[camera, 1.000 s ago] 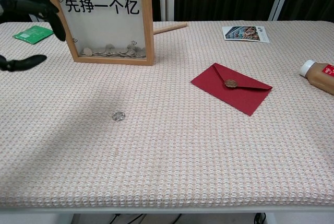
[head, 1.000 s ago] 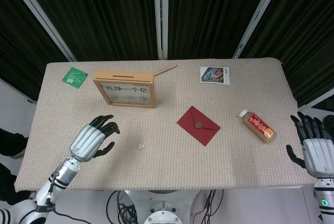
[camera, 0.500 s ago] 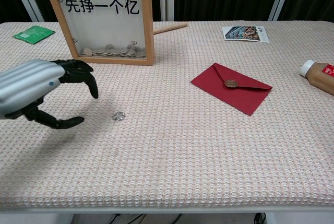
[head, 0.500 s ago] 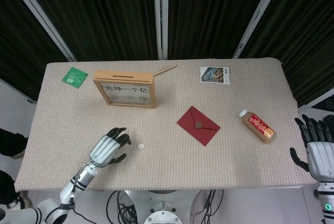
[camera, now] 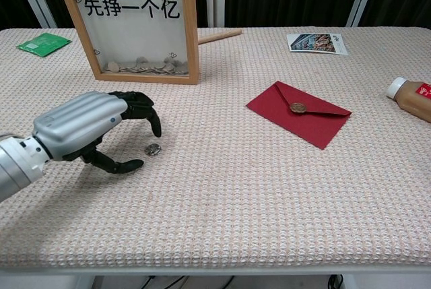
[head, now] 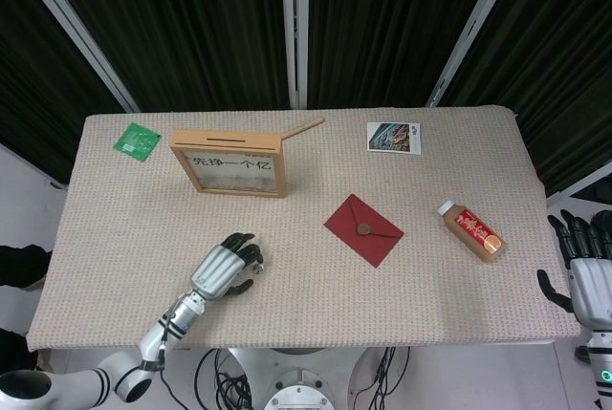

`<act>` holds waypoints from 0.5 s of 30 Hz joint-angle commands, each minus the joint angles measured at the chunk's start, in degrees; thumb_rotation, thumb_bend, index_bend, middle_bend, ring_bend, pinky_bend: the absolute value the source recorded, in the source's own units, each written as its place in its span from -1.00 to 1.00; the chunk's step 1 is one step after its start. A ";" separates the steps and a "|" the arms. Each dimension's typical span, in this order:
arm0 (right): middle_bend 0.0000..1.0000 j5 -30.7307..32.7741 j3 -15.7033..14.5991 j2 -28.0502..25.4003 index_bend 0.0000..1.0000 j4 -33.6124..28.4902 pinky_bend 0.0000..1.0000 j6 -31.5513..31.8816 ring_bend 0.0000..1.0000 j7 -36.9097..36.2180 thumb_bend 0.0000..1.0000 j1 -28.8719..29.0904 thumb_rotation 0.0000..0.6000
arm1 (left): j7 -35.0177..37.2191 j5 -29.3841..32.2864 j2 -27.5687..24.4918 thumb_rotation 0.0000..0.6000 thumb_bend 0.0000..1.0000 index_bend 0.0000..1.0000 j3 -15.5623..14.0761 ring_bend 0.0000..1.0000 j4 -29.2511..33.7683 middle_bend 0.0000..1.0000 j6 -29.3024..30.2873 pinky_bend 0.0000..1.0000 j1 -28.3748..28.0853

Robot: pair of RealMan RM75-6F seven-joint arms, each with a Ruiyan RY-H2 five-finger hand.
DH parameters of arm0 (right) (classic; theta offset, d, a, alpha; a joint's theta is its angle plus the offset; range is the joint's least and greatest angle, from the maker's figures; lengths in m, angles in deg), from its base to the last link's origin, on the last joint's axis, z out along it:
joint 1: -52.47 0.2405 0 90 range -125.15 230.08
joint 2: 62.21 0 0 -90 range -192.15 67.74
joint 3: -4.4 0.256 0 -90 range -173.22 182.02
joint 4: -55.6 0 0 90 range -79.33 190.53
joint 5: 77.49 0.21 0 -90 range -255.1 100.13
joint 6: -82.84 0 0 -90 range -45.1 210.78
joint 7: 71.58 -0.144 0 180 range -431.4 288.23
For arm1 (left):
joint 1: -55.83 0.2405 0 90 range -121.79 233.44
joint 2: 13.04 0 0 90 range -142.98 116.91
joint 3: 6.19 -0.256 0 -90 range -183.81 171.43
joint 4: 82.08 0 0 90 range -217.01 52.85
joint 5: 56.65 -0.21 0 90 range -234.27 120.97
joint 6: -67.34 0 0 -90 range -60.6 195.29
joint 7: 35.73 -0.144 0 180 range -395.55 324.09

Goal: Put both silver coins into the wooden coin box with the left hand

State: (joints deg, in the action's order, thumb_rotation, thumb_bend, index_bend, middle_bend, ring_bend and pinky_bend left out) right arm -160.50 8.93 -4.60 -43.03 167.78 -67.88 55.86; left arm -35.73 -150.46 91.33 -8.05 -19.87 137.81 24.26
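Table [head: 449, 286] wears woven beige cloth (black curtains [head: 382, 18] behind).

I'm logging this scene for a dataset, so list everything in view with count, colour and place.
silver coin: one, silver, on the table just ahead of the left hand
wooden coin box: one, light wood, glass front, coins inside, back left
green packet: one, far left
wooden stick: one, behind the box
red envelope: one, centre
photo card: one, back right
bottle: one, brown, lying right
table: one, beige woven cover
left hand: fingers arched over the coin, not gripping
right hand: open, off right edge
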 commanded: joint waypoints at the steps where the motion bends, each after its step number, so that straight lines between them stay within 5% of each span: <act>1: -1.00 0.09 0.02 -0.04 -1.00 0.29 -1.00 -0.12 -1.00 -0.39 -0.35 -0.01 1.00 | -0.46 0.34 0.31 1.00 -0.47 -0.37 -0.15 -0.80 -0.26 -0.50 -1.33 -0.66 -0.34; 15: -1.00 0.20 0.06 0.10 -1.00 1.28 -1.00 -0.46 -1.00 -1.52 -0.35 -0.01 1.00 | -2.30 1.04 0.46 1.00 -0.47 -0.39 -0.23 -0.86 0.01 -0.61 -2.26 -0.70 0.10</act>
State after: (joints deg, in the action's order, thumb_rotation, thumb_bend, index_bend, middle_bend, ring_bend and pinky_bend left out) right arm -160.30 8.98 -4.50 -41.75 167.33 -69.41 55.84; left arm -38.02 -149.42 91.79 -8.28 -19.85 135.55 24.36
